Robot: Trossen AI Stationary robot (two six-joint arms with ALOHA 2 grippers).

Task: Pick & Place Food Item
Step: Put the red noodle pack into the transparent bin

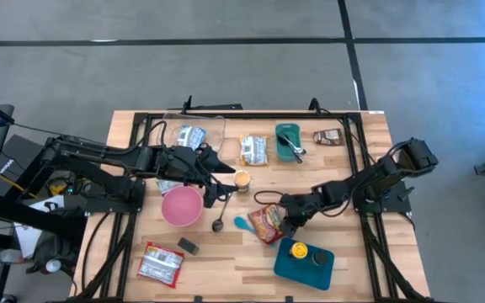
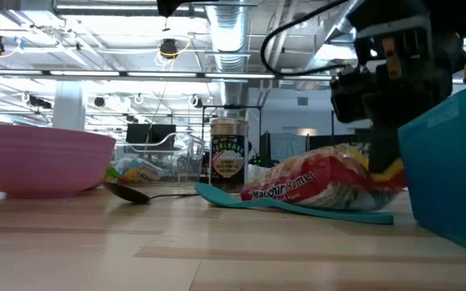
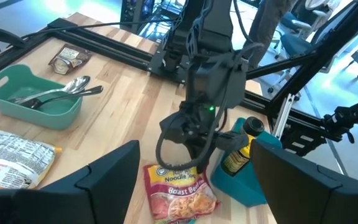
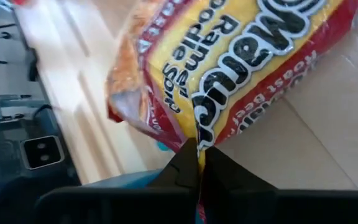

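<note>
While the left gripper [image 1: 217, 195] waits with fingers apart, the right gripper [image 1: 286, 225] pinches the noodle packet [image 1: 265, 222].

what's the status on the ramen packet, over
Right gripper fingers shut on red-and-yellow ramen noodle packet, packet on the table. Left gripper open, waiting by pink plastic bowl. Teal plastic spoon lies beside packet.

Glossy plastic ramen pkt [image 1: 266, 223], matt wood tabletop [image 1: 226, 261], shiny metal spoon [image 1: 219, 220], smooth pink plastic bowl [image 1: 181, 206]
</note>
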